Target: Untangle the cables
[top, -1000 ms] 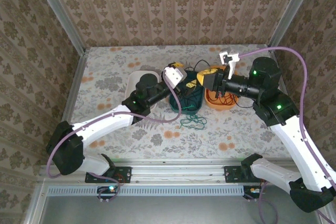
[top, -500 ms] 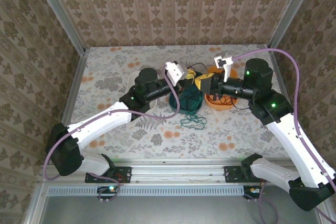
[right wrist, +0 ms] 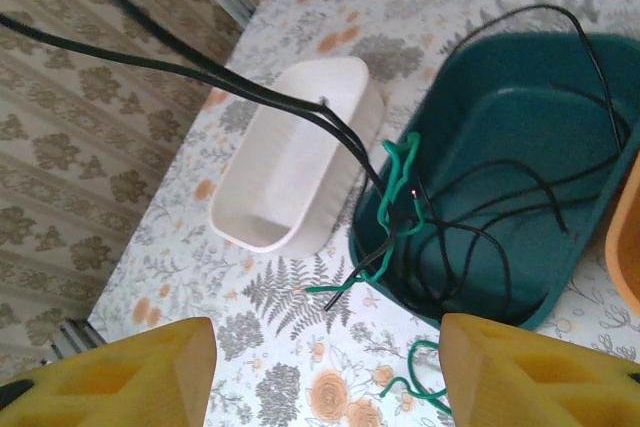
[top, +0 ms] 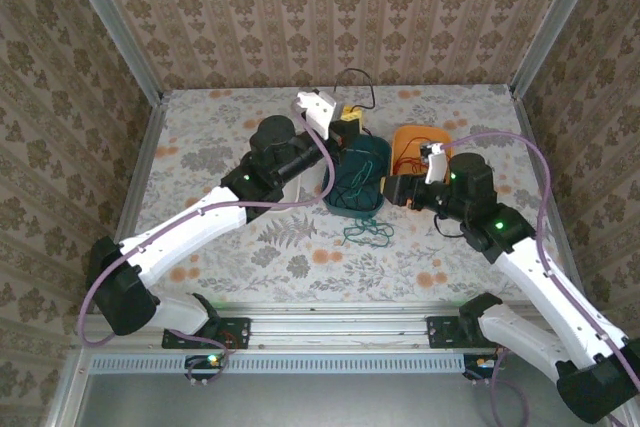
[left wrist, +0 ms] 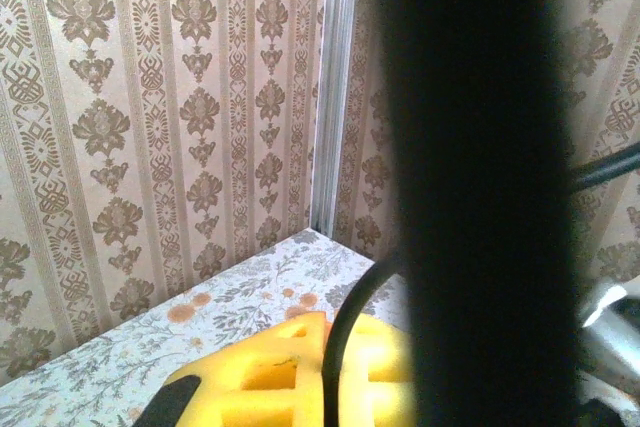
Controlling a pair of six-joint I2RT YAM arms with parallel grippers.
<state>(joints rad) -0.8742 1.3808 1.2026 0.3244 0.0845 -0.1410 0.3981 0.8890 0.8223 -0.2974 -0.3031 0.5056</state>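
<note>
My left gripper (top: 346,118) is raised over the back of the table, shut on the black cable (top: 352,75), which loops above it. In the left wrist view the black cable (left wrist: 335,357) runs between the yellow fingers (left wrist: 260,382). Its strands (right wrist: 250,92) slant down into the teal tray (right wrist: 510,112), where more black cable lies coiled. The green cable (right wrist: 400,187) hangs over that tray's near rim, and more of it (top: 368,232) lies on the table. My right gripper (right wrist: 330,387) hovers open and holds nothing, near the teal tray (top: 345,197).
A white tray (right wrist: 290,157) stands left of the teal one, partly under my left arm. An orange tray (top: 410,139) sits to the right behind my right gripper (top: 392,190). A dark blurred shape (left wrist: 480,187) covers the right of the left wrist view. Walls enclose the table.
The left gripper shut on the black cable and lifted it up and back. The right gripper opened and came down beside the orange tray, a little toward the near side.
</note>
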